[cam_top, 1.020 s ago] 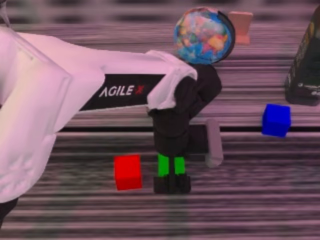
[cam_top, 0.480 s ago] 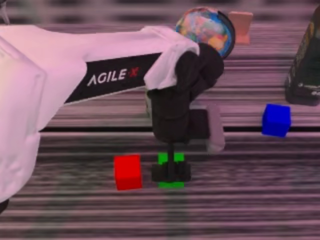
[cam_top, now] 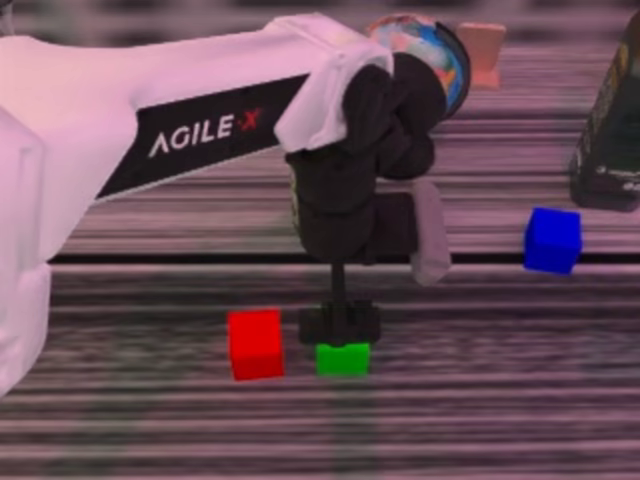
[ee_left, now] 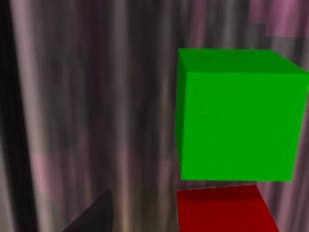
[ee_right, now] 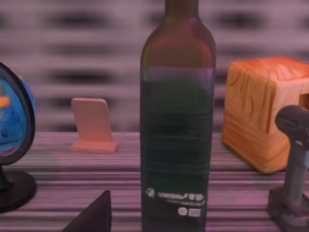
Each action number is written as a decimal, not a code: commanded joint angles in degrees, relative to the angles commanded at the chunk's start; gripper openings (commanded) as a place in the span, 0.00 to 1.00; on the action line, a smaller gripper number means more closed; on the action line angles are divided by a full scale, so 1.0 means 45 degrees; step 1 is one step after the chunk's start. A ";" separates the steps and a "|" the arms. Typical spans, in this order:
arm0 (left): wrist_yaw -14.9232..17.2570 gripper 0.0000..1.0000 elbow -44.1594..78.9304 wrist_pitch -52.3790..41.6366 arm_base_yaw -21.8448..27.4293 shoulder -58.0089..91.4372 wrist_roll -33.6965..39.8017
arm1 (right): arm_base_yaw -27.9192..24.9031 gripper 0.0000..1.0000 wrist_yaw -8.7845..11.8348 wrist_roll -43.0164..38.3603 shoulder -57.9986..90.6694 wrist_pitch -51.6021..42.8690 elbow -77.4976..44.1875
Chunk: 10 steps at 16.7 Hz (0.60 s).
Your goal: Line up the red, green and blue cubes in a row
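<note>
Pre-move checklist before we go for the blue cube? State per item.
1. Green cube released, resting on the table: ok; the left gripper sits above and behind it.
2. Green cube beside the red cube, small gap, roughly level in the top view: ok.
3. Left gripper fingers open or shut: open.
4. Blue cube out of the row, off to the right and farther back: not ok, not yet placed.
5. Space to the right of the green cube for the blue one: ok.
6. Bottle stands near the blue cube: approach risk, watch it.
7. Right arm position: cannot tell; absent from the top view.
</note>
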<state>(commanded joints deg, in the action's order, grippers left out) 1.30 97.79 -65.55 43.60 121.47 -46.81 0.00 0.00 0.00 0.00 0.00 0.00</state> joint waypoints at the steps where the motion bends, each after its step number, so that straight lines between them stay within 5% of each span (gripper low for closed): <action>1: -0.0007 1.00 -0.0103 0.0067 -0.0067 -0.0116 0.0049 | -0.0012 1.00 -0.0004 -0.0033 0.0127 -0.0092 -0.0127; 10: -0.0235 1.00 -0.5914 0.3669 -0.3166 -0.7010 0.2573 | -0.0749 1.00 0.0004 -0.1482 0.7288 -0.4189 -0.6552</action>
<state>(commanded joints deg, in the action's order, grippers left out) 0.24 71.18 -49.04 29.35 89.92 -35.24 -3.37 0.02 -6.67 32.79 -18.85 -29.48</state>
